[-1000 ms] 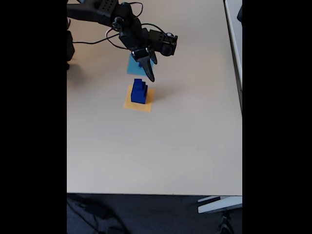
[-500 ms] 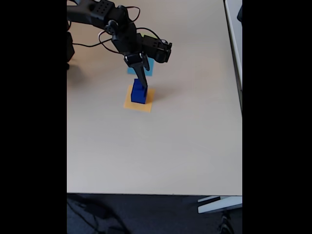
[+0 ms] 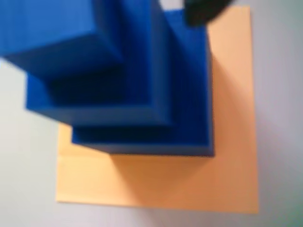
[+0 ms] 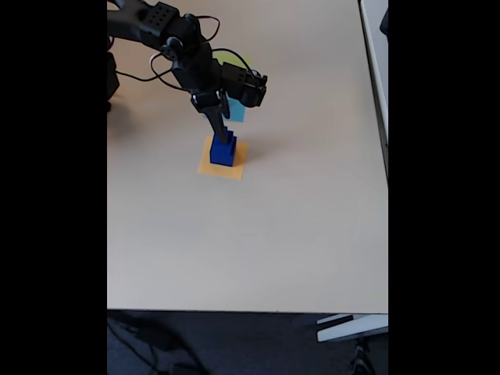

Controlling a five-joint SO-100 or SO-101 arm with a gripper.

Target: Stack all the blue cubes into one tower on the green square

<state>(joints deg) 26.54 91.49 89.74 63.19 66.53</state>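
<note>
Blue cubes (image 3: 142, 94) were found stacked in a stepped tower on the orange square (image 3: 189, 179) in the wrist view, the widest at the base and narrower ones above, each shifted toward one corner rather than centred. The picture was blurred at close range. A dark part of the claw (image 3: 203, 12) entered at the upper edge, close against the tower's far side; whether it touched could not be told.

In the fixed view the tower (image 4: 223, 148) stood on the orange square (image 4: 222, 166) near the middle of the table (image 4: 297, 234). The claw (image 4: 219, 130) was at the tower's top, pointing steeply down. It was part open, and whether it held the top cube could not be confirmed. A light-blue square (image 4: 237, 111) lay just behind, partly covered by the arm, and a sliver of the green square (image 4: 231, 56) showed beyond that.

Assessment: the tower sat on the wrong patch, so every cube appeared due for transfer. Hazards noted: the upper cubes rested mostly on the wider ones below, but off-centre, and a sideways nudge from the claw would likely topple them. A grip taken low might lift several cubes and shed the top ones in transit.
</note>
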